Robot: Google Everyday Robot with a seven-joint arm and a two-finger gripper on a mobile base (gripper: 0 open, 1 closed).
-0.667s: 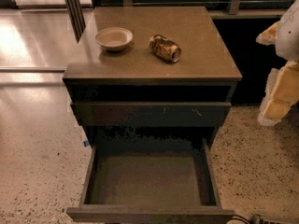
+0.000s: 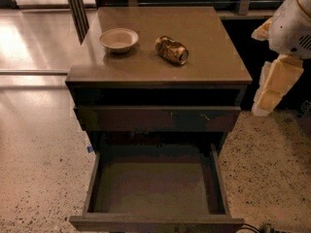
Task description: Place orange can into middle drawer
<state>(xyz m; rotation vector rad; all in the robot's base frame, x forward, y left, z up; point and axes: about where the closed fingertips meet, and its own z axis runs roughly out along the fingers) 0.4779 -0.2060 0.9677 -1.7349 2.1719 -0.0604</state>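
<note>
The orange can [image 2: 171, 50] lies on its side on top of the dark cabinet [image 2: 204, 62], right of centre, with its silver end facing front right. The middle drawer [image 2: 155, 222] is pulled out wide open below, and its deep tray shows nothing inside. My gripper [image 2: 273, 86], cream-coloured on a white arm, hangs in the air off the cabinet's right side. It is to the right of the can, above the level of the cabinet top, and touches nothing.
A round beige bowl [image 2: 119, 39] stands on the cabinet top left of the can. A closed drawer with light scuffs [image 2: 155, 118] sits above the open one. Speckled floor [image 2: 39, 169] surrounds the cabinet. Dark railing posts [image 2: 77, 8] stand behind.
My gripper and arm have shifted a little to the left, closer to the cabinet's right side. The can, the bowl and the drawers have not moved.
</note>
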